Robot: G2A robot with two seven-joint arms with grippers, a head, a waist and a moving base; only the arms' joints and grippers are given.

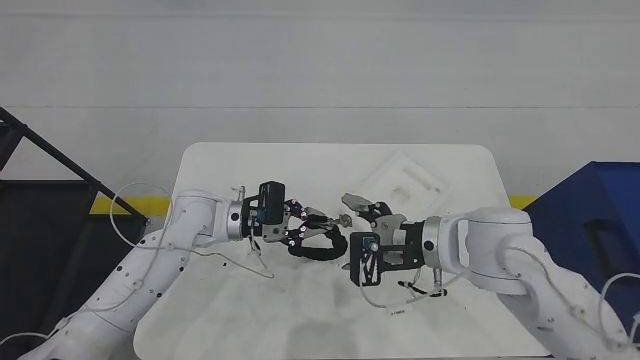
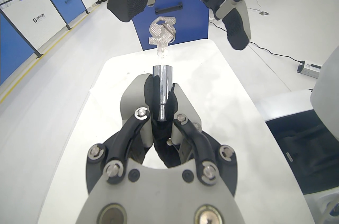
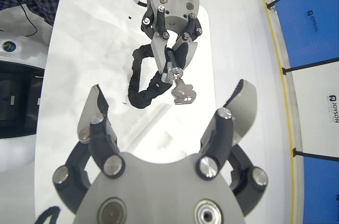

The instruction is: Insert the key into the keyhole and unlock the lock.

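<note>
The flat silver metal key [image 2: 162,33] has its blade in the keyhole at the end of the chrome cylinder lock [image 2: 162,71], so key and cylinder share one long axis. In the top view that axis runs left to right across the middle of the frame, with the key's head toward the right side. How deep the blade is seated I cannot tell; in the right wrist view the key seems to droop a little off the cylinder's line.

The left gripper [image 2: 162,87] is pressed together on the cylinder and holds it over the table. The lock's black fabric-sleeved cable loop [image 3: 137,92] trails from it at centre-left of the right wrist view. The right gripper [image 3: 169,91] is spread wide and holds nothing. The key's head lies just ahead of it, between the lines of its two fingers and touching neither. It is the nearer free tool. The next move, I judge, is to close on the flat head and twist about the shared axis while the other arm resists.

Below lies a white rounded table [image 1: 250,170], with a pale, shallow moulded tray [image 1: 410,178] toward its upper right in the top view. Beyond are a pale floor, a blue cabinet [image 2: 190,31] and blue-and-white barrier panels [image 2: 61,5].
</note>
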